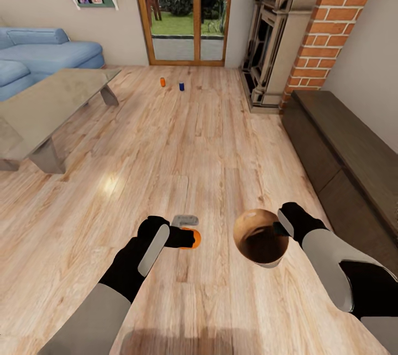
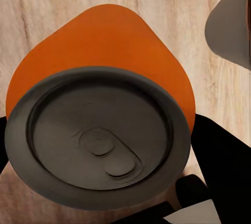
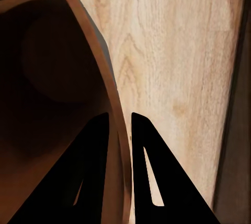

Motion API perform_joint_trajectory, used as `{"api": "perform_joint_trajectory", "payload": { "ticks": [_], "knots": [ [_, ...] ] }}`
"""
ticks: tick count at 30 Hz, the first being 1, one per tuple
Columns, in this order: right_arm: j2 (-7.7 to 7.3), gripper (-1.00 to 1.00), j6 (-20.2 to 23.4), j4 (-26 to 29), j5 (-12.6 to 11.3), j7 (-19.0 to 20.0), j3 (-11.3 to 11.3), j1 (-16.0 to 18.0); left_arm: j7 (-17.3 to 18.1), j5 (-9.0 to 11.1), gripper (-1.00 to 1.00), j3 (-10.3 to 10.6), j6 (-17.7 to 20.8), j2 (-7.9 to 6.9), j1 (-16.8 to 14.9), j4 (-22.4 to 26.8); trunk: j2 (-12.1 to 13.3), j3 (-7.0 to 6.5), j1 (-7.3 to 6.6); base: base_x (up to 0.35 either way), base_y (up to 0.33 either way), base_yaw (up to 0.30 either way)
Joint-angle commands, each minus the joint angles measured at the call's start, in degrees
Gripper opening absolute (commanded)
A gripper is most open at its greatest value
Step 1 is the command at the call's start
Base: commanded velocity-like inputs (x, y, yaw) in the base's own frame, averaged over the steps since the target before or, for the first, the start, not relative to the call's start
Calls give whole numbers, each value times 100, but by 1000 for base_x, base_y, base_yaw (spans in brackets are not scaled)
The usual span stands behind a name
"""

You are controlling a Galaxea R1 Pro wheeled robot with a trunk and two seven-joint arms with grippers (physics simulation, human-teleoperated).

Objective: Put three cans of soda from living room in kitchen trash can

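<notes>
floor [image 1: 182, 145] was light wood, pale plank grain. held soda can [image 1: 193, 238] was orange, dark grey lid [image 2: 99, 135]. by glass doors, far orange can [image 1: 162, 82] and blue can [image 1: 181, 86]. trash can [image 1: 261, 237] showed tan-brown inside, pale grey outside [image 3: 102, 41]. left gripper [image 1: 179, 237] black, grey-white side panel; right gripper [image 1: 283, 225] black, black fingers [image 3: 146, 166]. sofa [image 1: 38, 57] light blue. coffee table [image 1: 50, 101] grey-beige. fireplace [image 1: 331, 24] red brick, white mortar. door frame [image 1: 142, 12] warm brown wood. cabinet [image 1: 342, 150] dark brown.
</notes>
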State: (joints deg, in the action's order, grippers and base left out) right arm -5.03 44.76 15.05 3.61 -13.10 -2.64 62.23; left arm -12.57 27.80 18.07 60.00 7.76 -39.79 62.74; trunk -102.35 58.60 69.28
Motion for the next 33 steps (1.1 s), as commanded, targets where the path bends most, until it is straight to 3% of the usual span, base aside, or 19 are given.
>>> {"api": "perform_joint_trajectory", "payload": {
  "ticks": [1,6,14,23,33],
  "knots": [
    [6,-100,-85,-62,-32,20,-7,-30,0,-2,-100,1,0,4,-1,2,42,-19,-23,0,0,0],
    [84,-100,-484,-358,-29,15,-7,-80,0,3,-100,4,0,15,-64,-8,242,-109,-133,0,0,0],
    [180,-100,-735,-503,-5,-98,-2,-104,0,28,-100,11,0,24,-102,1,563,-252,-308,0,0,0],
    [435,-100,-833,-523,20,-215,13,-211,0,402,-100,64,0,24,-113,11,924,-414,-506,0,0,0],
    [552,-100,-919,-698,515,-448,11,-228,0,501,-100,73,0,47,-121,17,1325,-593,-726,0,0,0]
  ]
}}
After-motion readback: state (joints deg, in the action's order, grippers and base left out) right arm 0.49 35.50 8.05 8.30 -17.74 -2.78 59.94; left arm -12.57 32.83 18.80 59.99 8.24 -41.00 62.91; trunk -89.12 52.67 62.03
